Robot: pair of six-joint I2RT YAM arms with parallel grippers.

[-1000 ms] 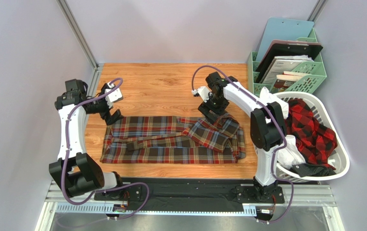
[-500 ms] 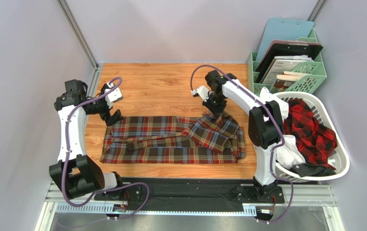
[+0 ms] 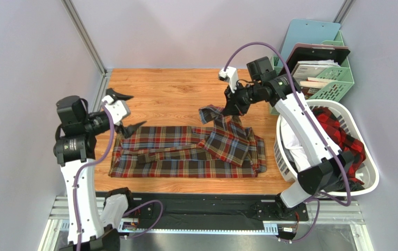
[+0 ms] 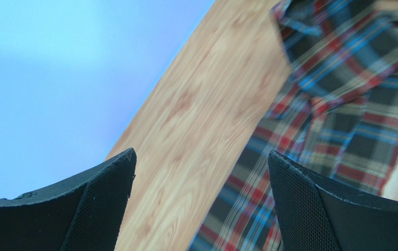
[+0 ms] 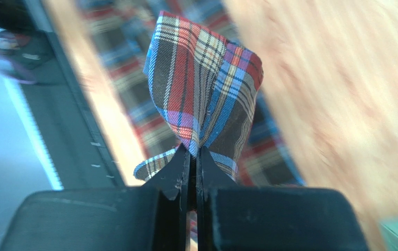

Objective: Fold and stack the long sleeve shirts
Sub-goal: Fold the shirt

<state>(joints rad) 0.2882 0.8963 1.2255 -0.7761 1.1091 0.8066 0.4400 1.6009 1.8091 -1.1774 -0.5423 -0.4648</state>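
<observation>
tartan shirt (image 3: 185,154) spread, red-check shirt (image 3: 342,144) crumpled

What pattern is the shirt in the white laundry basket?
A red-and-black check shirt, lying in the basket; the top external view shows it best.

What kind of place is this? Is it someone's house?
Probably not a house: it looks like a robot test booth set up for laundry. Plain grey walls box in a wooden table, two robot arms are bolted at its edge, and a white laundry basket holds a red-and-black check shirt.
</observation>
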